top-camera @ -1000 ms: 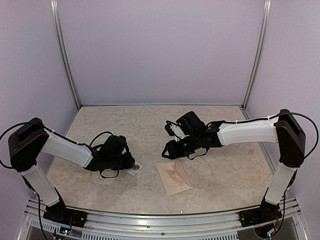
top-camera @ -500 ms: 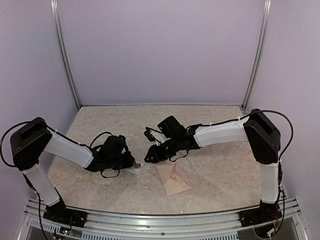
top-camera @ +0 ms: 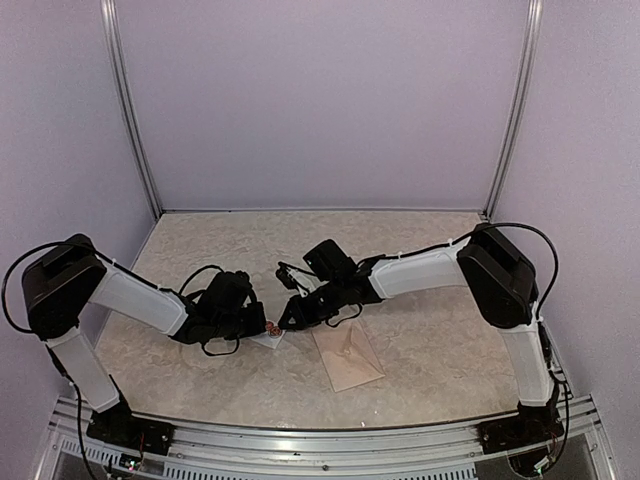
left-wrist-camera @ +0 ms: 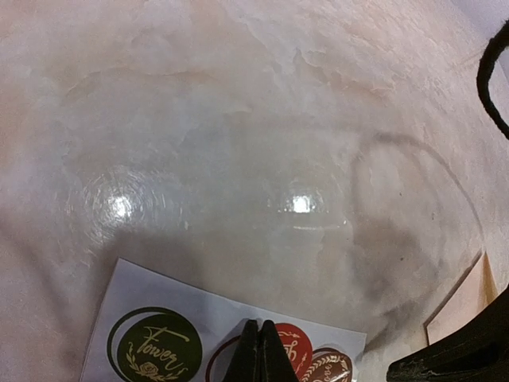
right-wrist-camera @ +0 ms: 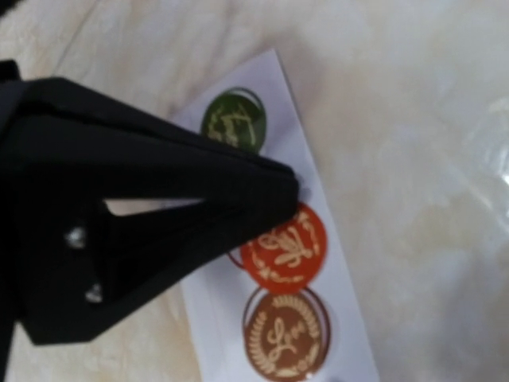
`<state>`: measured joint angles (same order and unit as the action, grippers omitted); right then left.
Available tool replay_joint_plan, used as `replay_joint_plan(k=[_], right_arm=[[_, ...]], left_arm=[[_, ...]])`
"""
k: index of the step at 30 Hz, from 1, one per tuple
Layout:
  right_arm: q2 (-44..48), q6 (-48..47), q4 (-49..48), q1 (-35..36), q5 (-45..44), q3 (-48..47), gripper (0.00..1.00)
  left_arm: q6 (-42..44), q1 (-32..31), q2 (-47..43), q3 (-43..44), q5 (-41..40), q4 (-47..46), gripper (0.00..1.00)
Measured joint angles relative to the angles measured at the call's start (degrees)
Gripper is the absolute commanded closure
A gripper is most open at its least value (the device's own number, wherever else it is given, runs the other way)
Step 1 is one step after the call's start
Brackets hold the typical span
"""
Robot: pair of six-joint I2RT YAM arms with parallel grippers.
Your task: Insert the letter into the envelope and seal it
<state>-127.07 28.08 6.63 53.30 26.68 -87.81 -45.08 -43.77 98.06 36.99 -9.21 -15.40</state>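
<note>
The envelope (top-camera: 347, 355) lies flat on the table, right of centre; its corner shows in the left wrist view (left-wrist-camera: 465, 306). The letter is not in view as a separate sheet. A white sticker strip (top-camera: 272, 338) lies left of the envelope. My left gripper (top-camera: 262, 327) is shut, its tips (left-wrist-camera: 258, 338) resting on the strip (left-wrist-camera: 159, 310) at the edge of a red sticker (left-wrist-camera: 301, 348). My right gripper (top-camera: 287, 317) hovers close over the strip, tip to tip with the left one. The right wrist view shows the left gripper (right-wrist-camera: 290, 187) touching the red sticker (right-wrist-camera: 285, 248), not its own fingers.
The strip (right-wrist-camera: 282, 111) also carries a green sticker (right-wrist-camera: 232, 119) and a brown one (right-wrist-camera: 285, 341). Purple walls with metal posts (top-camera: 135, 120) close in the marbled table (top-camera: 450, 340) on three sides. A black cable (left-wrist-camera: 489, 76) hangs at the left wrist view's right edge.
My right arm has swung left, from above the envelope's far end to the sticker strip beside the left gripper. The left arm, envelope and strip have not moved.
</note>
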Motion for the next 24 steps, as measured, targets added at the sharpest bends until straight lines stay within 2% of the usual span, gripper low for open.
replay_joint_plan(k=[9, 13, 20, 24], right_arm=[[0.0, 0.2, -1.7, 0.0, -0.3, 1.2, 0.86], [2.7, 1.0, -2.6, 0.0, -1.4, 5.3, 0.84], [14.3, 2.4, -5.1, -0.7, -2.0, 13.1, 0.8], [19.8, 2.5, -8.7, -0.9, -0.7, 16.1, 0.63]], left_arm=[[0.0, 0.0, -3.4, -3.0, 1.8, 0.2, 1.0], [0.5, 0.0, -10.6, -7.3, 2.8, 1.9, 1.0], [2.4, 0.0, -24.7, -10.1, 3.5, 1.7, 1.0], [3.6, 0.0, -29.6, -10.6, 4.3, 1.8, 1.0]])
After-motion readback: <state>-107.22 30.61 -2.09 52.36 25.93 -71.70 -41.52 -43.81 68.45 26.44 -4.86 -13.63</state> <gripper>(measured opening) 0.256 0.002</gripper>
